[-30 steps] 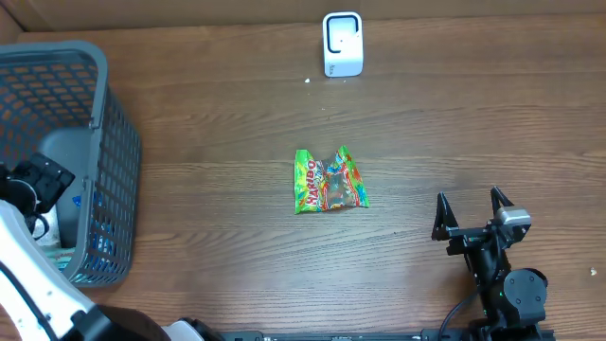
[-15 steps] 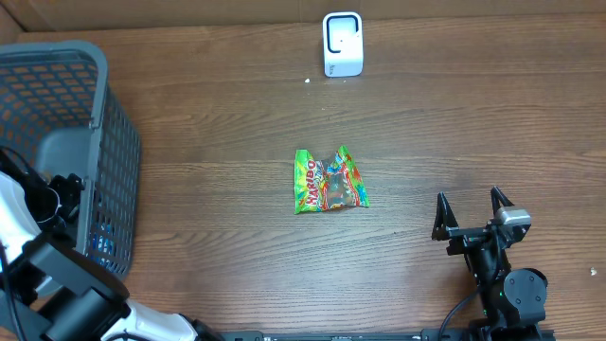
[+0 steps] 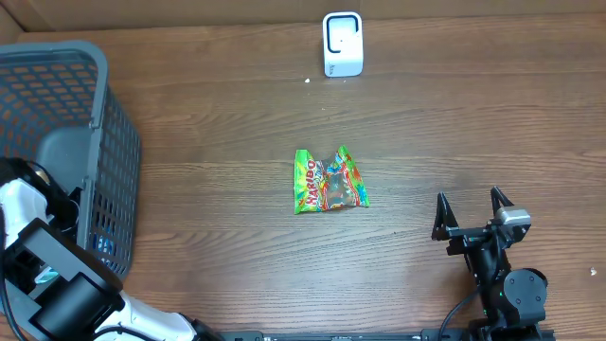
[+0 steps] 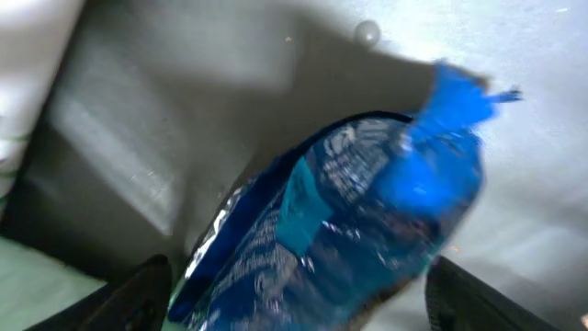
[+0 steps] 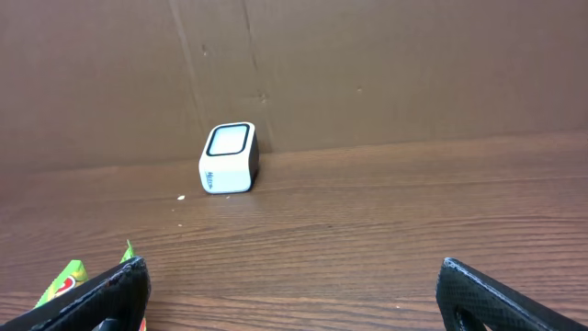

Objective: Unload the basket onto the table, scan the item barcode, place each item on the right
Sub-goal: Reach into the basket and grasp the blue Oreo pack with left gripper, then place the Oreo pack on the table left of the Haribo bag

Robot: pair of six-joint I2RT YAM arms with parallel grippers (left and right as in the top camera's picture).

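Blue packet [image 4: 358, 211] lay in the basket [image 3: 118, 170] between the parted jaws of your left gripper [image 4: 308, 296], so you needed to centre on its body before closing; your right gripper [image 3: 468, 197] gaped empty.

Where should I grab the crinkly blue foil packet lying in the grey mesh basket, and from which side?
Probably across its puffy middle, coming straight down from above: the walls of the grey mesh basket block the sides. The blue foil packet lies slanted on the basket floor, and its flat crimped end offers less to pinch. The left hand straddles it.
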